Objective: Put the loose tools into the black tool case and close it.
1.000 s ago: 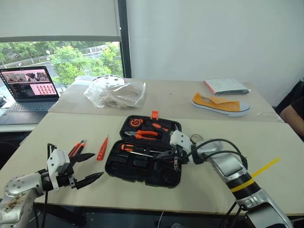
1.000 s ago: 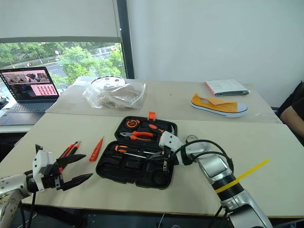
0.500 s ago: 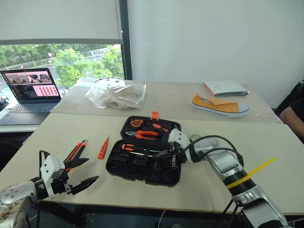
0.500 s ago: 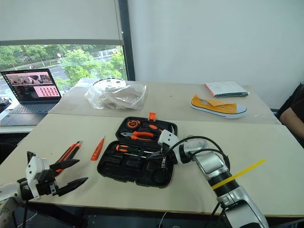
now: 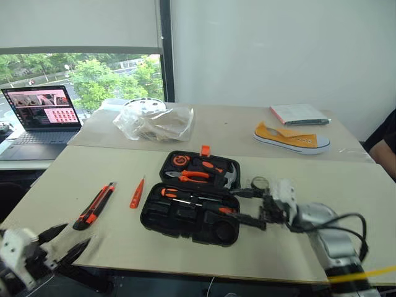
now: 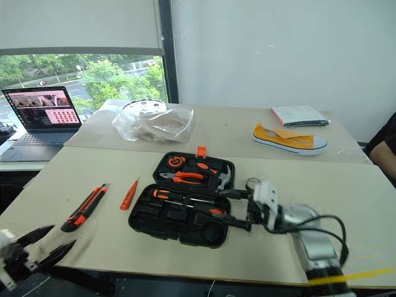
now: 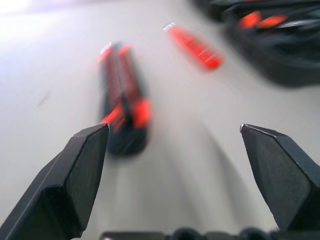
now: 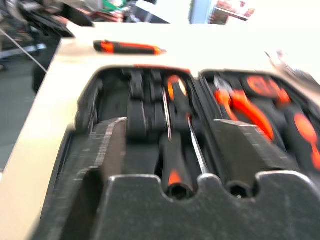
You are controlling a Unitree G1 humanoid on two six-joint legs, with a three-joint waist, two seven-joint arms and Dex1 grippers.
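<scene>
Black tool case (image 5: pixel 185 216) — orange-black utility knife (image 5: pixel 94 205)
</scene>
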